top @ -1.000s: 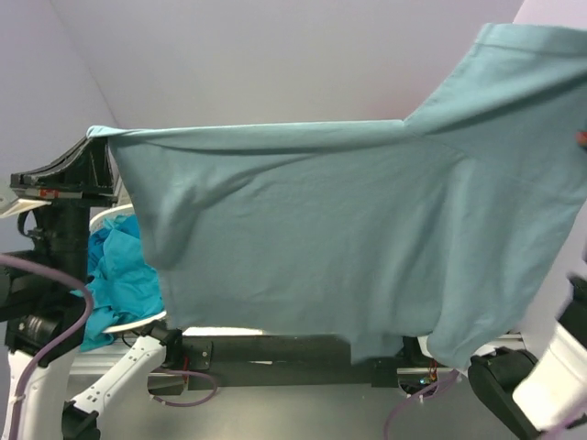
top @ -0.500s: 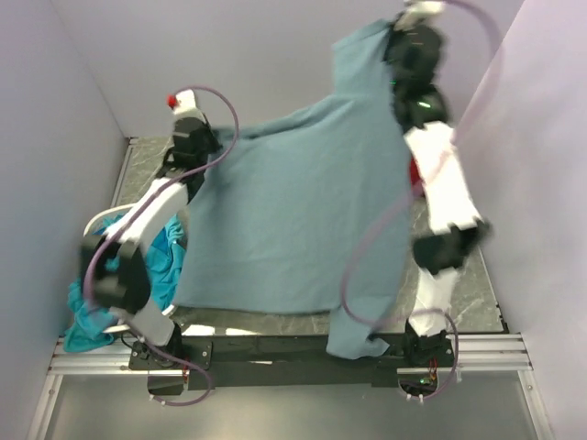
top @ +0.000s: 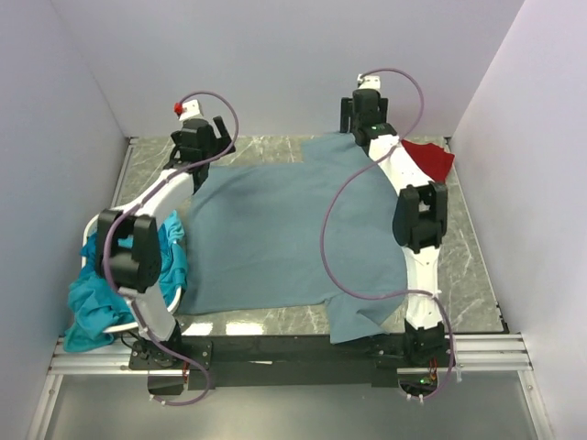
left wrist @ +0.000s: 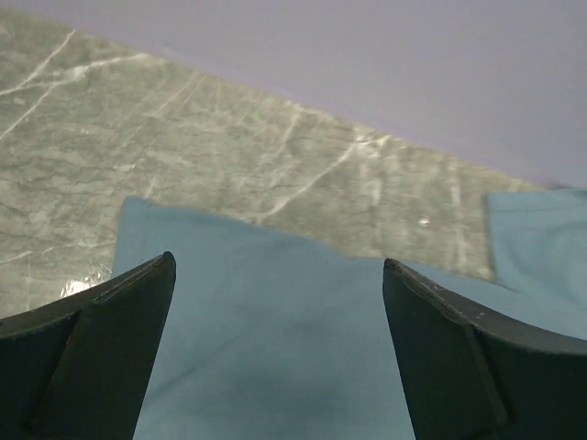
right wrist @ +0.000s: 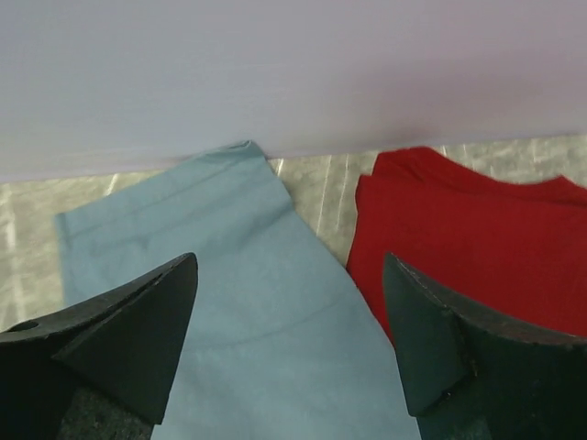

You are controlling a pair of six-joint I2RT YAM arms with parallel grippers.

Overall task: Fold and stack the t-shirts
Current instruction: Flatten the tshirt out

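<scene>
A grey-blue t-shirt (top: 275, 229) lies spread flat across the marble table, its near right corner hanging over the front edge. My left gripper (top: 204, 137) hovers open over the shirt's far left corner. In the left wrist view the cloth (left wrist: 275, 348) lies below the open left gripper (left wrist: 277, 261), with nothing held. My right gripper (top: 364, 115) stands open over the far right corner. In the right wrist view a sleeve of the shirt (right wrist: 229, 302) lies under the open right gripper (right wrist: 289, 258). A red t-shirt (top: 429, 158) (right wrist: 477, 229) lies just to the right.
A heap of bright turquoise t-shirts (top: 128, 266) fills a white basket (top: 95, 220) at the left edge, spilling over its near side. Lilac walls close in the table at the back and on both sides. Bare marble (left wrist: 183, 137) shows beyond the shirt's far left corner.
The shirt was held up in the air by both grippers; now it lies flat on the table. Both grippers have opened and let go of its far corners.
</scene>
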